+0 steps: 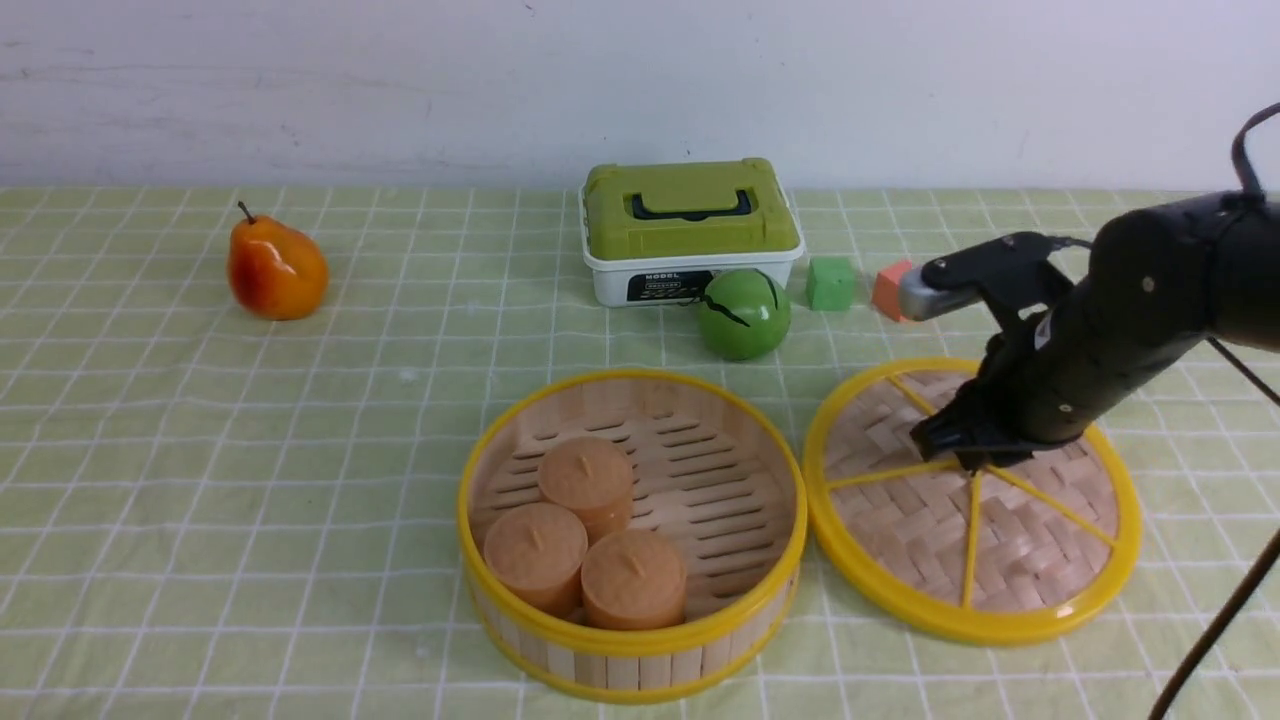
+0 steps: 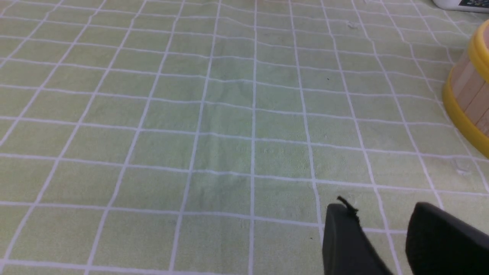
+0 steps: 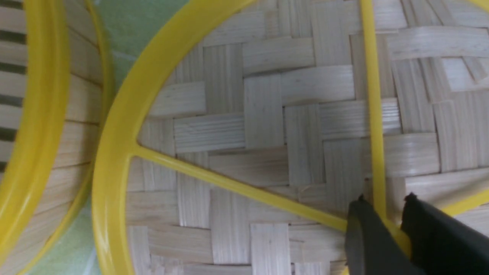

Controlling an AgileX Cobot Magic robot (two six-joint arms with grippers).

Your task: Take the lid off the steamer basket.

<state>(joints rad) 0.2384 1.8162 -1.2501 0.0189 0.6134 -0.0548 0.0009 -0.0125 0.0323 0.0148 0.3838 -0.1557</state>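
The steamer basket [image 1: 630, 640] stands uncovered near the front middle of the table, with three tan cylinders [image 1: 585, 530] inside it. The lid [image 1: 920, 520] is held at a slight tilt just right of the basket, their rims close together. My right gripper [image 1: 965, 450] reaches down onto the lid's centre. In the right wrist view its fingers [image 3: 384, 206] are shut on the yellow knob where the spokes meet, with the woven lid [image 3: 267, 114] and the basket's wall [image 3: 42, 114] beyond. My left gripper [image 2: 382, 214] hangs open over bare cloth, the basket [image 2: 468, 95] off to one side.
A white box with a green lid [image 1: 690, 225] stands at the back centre, with a green ball [image 1: 743, 313], a green cube [image 1: 831, 283] and an orange cube [image 1: 890, 290] beside it. An orange pear [image 1: 277, 268] sits far left. A dark cable [image 1: 1220, 620] hangs at the right.
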